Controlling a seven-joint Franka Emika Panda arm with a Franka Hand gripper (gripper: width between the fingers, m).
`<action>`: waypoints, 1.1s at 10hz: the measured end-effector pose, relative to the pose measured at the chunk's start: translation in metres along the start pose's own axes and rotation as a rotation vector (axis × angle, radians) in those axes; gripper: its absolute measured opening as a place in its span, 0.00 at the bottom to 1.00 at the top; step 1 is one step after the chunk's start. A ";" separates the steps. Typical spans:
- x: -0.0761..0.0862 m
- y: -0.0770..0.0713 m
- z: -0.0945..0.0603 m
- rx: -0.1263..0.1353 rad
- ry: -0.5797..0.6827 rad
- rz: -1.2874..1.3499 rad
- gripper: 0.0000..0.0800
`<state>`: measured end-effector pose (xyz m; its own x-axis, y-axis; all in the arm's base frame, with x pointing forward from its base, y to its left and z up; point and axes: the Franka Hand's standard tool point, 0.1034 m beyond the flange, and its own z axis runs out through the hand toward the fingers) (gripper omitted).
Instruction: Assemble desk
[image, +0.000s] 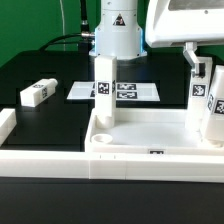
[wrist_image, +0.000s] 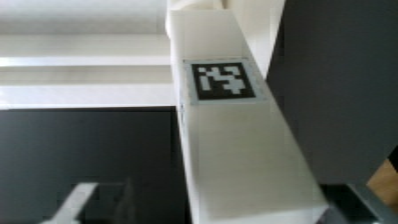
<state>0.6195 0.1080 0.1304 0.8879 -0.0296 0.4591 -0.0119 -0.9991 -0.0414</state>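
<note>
The white desk top (image: 150, 128) lies tray-side up at the front. One tagged leg (image: 104, 95) stands upright in its corner at the exterior view's left. A second tagged leg (image: 204, 100) stands upright at the top's right end. My gripper (image: 203, 62) is over this leg, one finger on each side of its upper part. In the wrist view the leg (wrist_image: 240, 140) fills the middle. My gripper (wrist_image: 231, 215) straddles it, with a dark gap showing only between the leg and the left finger. A third leg (image: 35, 94) lies loose on the black table at the left.
The marker board (image: 135, 91) lies flat behind the desk top. A low white border rail (image: 30, 150) runs along the front left. The robot's base (image: 115, 35) stands at the back, with a green backdrop behind it.
</note>
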 end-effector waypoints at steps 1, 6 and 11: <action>0.001 0.001 -0.001 -0.001 0.001 -0.001 0.77; 0.017 -0.003 -0.021 0.023 -0.025 0.004 0.81; 0.014 -0.002 -0.019 0.026 -0.084 0.006 0.81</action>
<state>0.6227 0.1086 0.1540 0.9234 -0.0321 0.3824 -0.0065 -0.9977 -0.0680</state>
